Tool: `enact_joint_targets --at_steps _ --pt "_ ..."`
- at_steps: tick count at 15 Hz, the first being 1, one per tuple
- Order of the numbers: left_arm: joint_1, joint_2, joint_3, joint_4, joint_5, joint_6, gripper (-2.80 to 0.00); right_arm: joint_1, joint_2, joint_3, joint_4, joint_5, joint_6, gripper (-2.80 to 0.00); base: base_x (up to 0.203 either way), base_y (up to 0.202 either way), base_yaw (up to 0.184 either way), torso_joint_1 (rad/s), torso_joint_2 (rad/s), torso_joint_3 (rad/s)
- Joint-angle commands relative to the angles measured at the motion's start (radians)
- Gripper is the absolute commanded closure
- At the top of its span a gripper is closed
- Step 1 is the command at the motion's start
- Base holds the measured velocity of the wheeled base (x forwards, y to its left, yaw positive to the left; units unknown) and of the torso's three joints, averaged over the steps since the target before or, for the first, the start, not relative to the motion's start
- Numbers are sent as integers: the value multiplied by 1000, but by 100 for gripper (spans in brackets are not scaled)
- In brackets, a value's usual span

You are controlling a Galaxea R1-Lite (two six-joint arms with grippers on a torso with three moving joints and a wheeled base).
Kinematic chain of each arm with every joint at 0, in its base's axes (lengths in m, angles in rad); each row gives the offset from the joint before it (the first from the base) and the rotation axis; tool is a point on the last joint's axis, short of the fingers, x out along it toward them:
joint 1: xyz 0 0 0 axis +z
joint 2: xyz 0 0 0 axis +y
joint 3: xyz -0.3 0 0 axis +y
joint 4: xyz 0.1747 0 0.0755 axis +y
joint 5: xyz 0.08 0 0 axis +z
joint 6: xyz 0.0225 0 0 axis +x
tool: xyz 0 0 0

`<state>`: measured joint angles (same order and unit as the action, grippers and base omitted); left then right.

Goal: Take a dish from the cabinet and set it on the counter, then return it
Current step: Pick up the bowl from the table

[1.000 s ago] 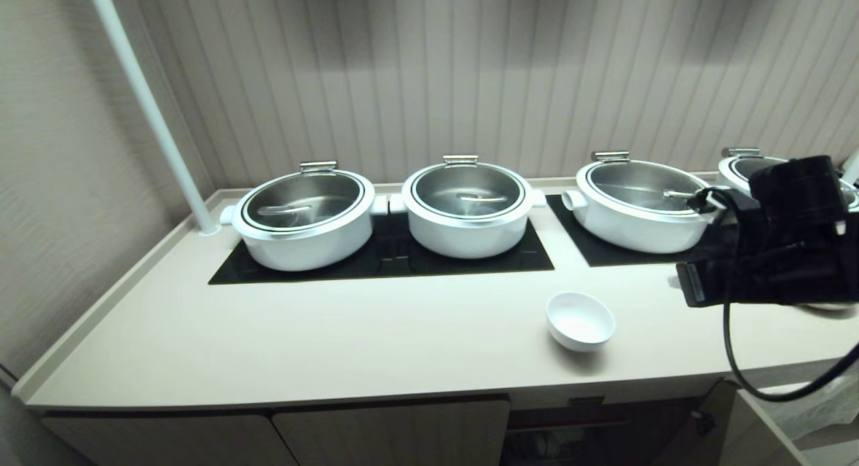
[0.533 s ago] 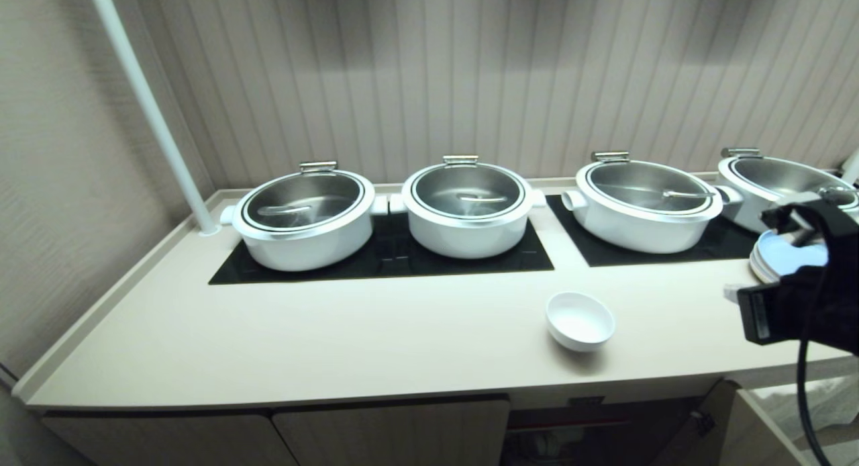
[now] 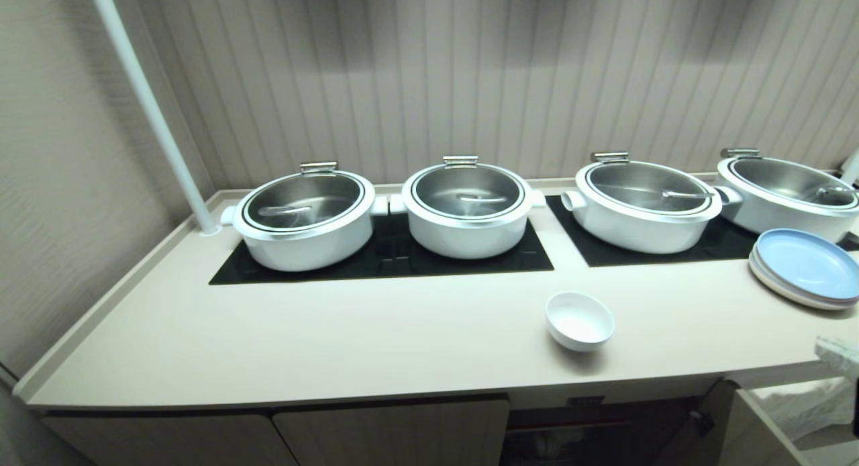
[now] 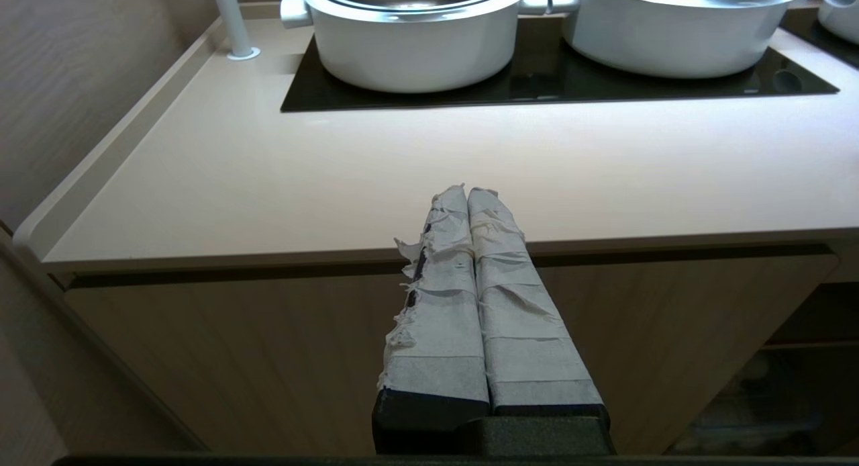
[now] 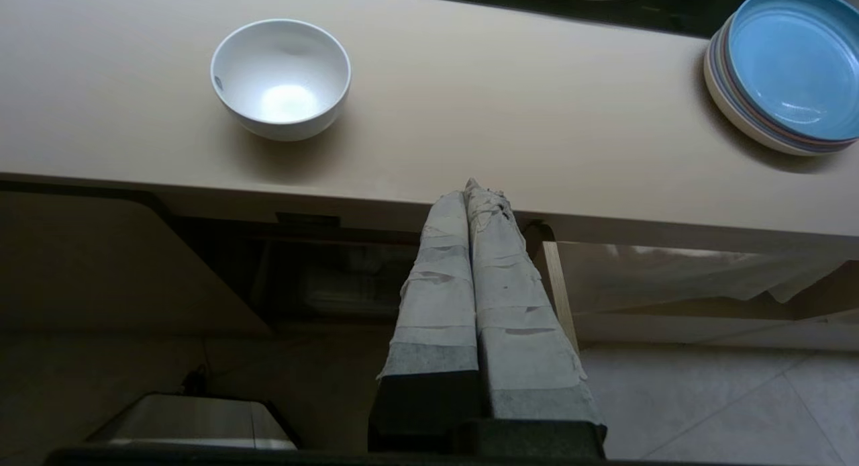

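Spanning the scene, the counter carries four lidded pots, a stack of blue plates and the dish, upright near the front edge above the open cabinet. The right gripper and left gripper are both clenched, empty, off the counter. Risk: approaching with the fingers together could nudge the dish over that edge.

Buffet kitchen: lidded pots on inset hobs, stacked plates.

4 white lidded pots on black glass panels, stacked blue plates, white pole
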<state>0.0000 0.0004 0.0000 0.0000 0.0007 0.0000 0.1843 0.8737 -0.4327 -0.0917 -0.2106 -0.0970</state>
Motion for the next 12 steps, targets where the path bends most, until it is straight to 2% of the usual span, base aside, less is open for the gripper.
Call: enact_joint_targets --at_steps 1,5,10,12 --pt "0 0 0 0 1 0 0 -3 -172 49 -1 3 1 0 0 0 0 0 0 0" --pt "0 0 0 0 0 0 0 -10 -361 152 0 8 1 0 0 0 0 0 0 0" --pt "0 0 0 0 -1 0 0 -143 -539 330 -1 14 7 0 0 0 0 0 0 0" --pt "0 0 0 0 0 0 0 -150 -608 380 -14 77 6 0 0 0 0 0 0 0"
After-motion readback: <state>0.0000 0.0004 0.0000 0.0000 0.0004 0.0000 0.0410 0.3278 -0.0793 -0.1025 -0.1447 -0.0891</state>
